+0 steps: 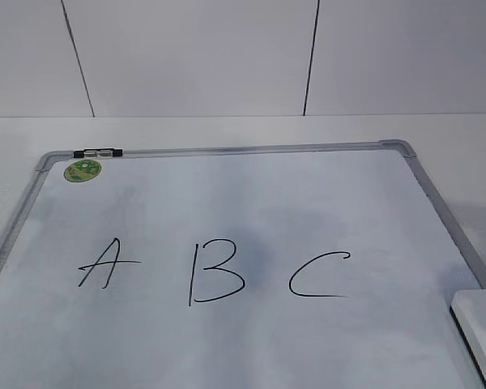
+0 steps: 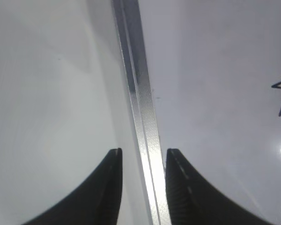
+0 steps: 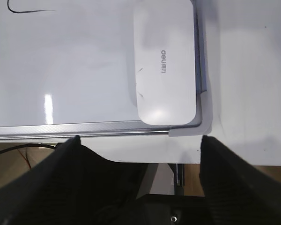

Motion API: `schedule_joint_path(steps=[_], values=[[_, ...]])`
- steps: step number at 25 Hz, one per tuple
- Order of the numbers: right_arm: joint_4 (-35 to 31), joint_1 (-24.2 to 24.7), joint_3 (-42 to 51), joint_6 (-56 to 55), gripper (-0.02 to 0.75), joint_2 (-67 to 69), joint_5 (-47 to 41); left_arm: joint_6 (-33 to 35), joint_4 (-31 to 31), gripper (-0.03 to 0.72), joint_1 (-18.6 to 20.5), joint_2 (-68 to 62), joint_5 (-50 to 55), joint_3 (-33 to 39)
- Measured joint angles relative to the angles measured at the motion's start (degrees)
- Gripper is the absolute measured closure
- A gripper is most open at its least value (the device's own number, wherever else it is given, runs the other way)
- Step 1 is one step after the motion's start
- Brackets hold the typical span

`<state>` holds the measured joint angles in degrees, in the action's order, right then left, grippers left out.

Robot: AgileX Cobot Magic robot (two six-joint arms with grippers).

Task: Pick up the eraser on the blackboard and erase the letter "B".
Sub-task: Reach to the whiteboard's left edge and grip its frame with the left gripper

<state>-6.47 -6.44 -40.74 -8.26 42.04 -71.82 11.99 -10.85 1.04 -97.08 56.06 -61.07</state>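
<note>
While the letter "B" (image 1: 215, 271) sits unwiped between the A (image 1: 105, 263) and C (image 1: 317, 275) on the blackboard (image 1: 227, 203), the exterior view shows only a sliver of the white eraser (image 1: 479, 328) at the board's near right corner. In the left wrist view, the left tool (image 2: 143, 157) hangs released, its fingers either side of the board's metal frame. In the right wrist view, the right tool (image 3: 140, 145) is spread wide, empty, near the eraser. The eraser looks rigid, light, smooth plastic, likely slippery; pinch its long sides.
</note>
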Motion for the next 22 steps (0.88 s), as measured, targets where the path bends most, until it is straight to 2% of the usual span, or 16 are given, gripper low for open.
schedule_joint_path(steps=[7, 22], values=[[0.0, 0.0, 0.0, -0.33, 0.151, 0.0, 0.0, 1.04, -1.35, 0.449, 0.0, -4.05, -1.4, -2.81], [0.0, 0.0, 0.0, -1.04, 0.151, 0.09, 0.0, 1.88, -1.48, 0.449, 0.0, -9.56, -3.13, -3.27]])
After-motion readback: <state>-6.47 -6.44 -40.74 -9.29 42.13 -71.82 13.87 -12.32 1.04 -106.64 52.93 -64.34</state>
